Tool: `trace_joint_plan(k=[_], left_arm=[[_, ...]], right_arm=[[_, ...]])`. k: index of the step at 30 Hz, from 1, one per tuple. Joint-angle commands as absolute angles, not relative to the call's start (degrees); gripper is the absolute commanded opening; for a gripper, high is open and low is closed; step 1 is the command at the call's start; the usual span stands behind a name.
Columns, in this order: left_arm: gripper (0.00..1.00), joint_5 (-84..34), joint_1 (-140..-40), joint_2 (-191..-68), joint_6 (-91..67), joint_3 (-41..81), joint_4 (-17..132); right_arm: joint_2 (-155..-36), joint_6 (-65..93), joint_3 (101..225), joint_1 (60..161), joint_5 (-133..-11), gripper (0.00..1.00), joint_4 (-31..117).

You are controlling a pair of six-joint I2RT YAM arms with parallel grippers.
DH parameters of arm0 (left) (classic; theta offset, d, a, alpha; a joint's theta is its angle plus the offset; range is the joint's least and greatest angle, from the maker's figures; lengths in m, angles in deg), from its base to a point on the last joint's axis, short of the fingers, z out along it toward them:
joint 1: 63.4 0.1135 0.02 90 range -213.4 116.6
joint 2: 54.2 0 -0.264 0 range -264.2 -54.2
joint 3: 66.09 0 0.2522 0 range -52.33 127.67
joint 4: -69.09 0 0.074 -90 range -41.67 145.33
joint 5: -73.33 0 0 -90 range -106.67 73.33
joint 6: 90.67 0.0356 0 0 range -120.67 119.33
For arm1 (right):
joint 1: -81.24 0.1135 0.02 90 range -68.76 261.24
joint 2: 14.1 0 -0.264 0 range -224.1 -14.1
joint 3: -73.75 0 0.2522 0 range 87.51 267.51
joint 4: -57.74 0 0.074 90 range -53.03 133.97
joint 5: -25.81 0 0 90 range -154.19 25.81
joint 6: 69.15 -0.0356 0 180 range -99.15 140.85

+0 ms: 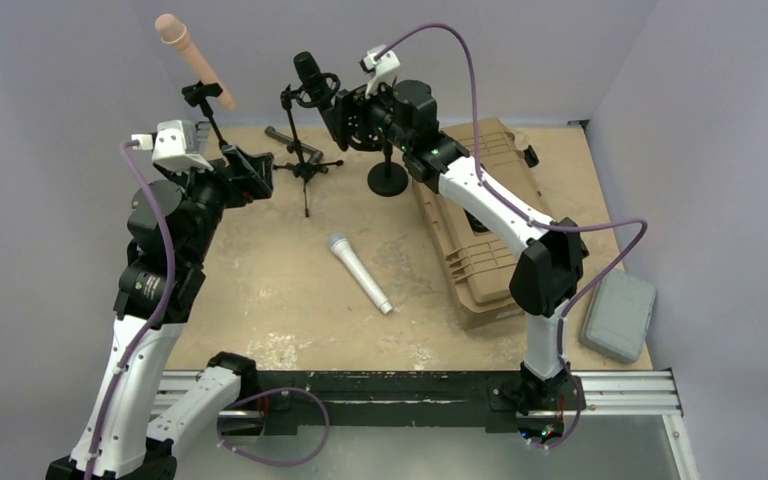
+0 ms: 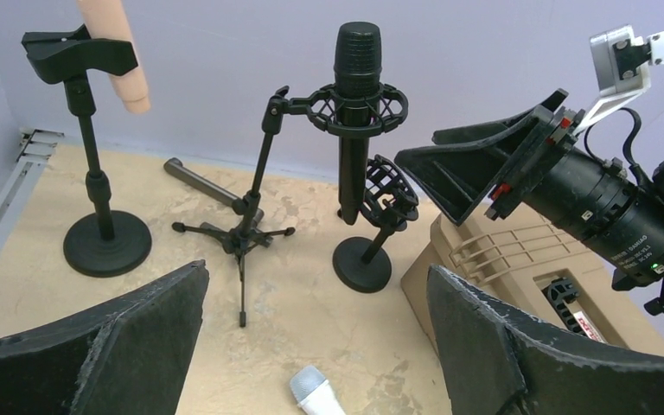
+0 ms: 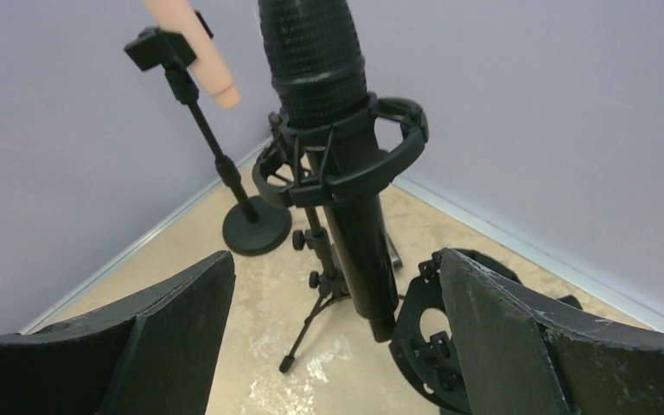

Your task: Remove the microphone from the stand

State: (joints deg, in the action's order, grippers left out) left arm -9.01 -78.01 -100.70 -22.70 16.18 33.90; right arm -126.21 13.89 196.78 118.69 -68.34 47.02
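Top external surface: tan table, lilac walls
Microphone: in stand, just ahead of right gripper, fingers apart
Left gripper: apart

A black cylindrical microphone stands upright in the shock ring of a black tripod stand at the far side of the sandy bench. The right arm's fingers hang just beside it. A silver handheld microphone lies flat mid-bench.

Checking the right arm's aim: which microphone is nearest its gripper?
The black microphone in its shock mount before the right gripper; the peach microphone is clipped farther off, the silver microphone lies flat.
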Motion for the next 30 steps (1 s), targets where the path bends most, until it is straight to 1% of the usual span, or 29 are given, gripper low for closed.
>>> trace_joint_plan(k=[1,5,11,17,21,24,25,28,30], left_arm=[[0.95,-10.7,-77.3,-101.1,-23.7,16.2,36.6],[0.95,-12.9,-77.2,-102.2,-24.1,16.4,36.6],[0.95,-15.1,-76.3,-102.7,-25.1,16.6,36.9],[0.95,-15.8,-76.1,-103.5,-25.2,16.6,37.0],[0.96,-16.2,-75.7,-104.4,-24.5,16.5,37.4],[0.98,-17.8,-75.2,-106.3,-24.1,16.9,38.0],[1.00,-19.0,-75.1,-107.3,-24.1,17.4,38.1],[1.00,-20.2,-74.9,-110.7,-25.4,19.9,38.2],[1.00,-21.9,-74.3,-113.6,-27.0,22.7,38.9]], right_arm=[[-123.3,13.1,198.6,118.1,-66.2,0.85,53.3],[-125.8,13.1,204.8,118.1,-66.4,0.88,51.9],[-135.1,14.1,219.4,118.3,-68.4,0.90,48.7],[-140.7,13.6,226.2,118.3,-69.1,0.93,51.4],[-141.0,12.0,226.3,118.4,-67.5,0.94,52.5],[-139.2,8.7,226.5,118.4,-66.4,0.94,49.7],[-137.9,8.0,225.4,118.4,-66.5,0.94,49.0],[-131.9,5.7,218.8,118.3,-68.1,0.93,47.2],[-127.3,5.4,212.9,118.3,-67.4,0.90,44.5]])
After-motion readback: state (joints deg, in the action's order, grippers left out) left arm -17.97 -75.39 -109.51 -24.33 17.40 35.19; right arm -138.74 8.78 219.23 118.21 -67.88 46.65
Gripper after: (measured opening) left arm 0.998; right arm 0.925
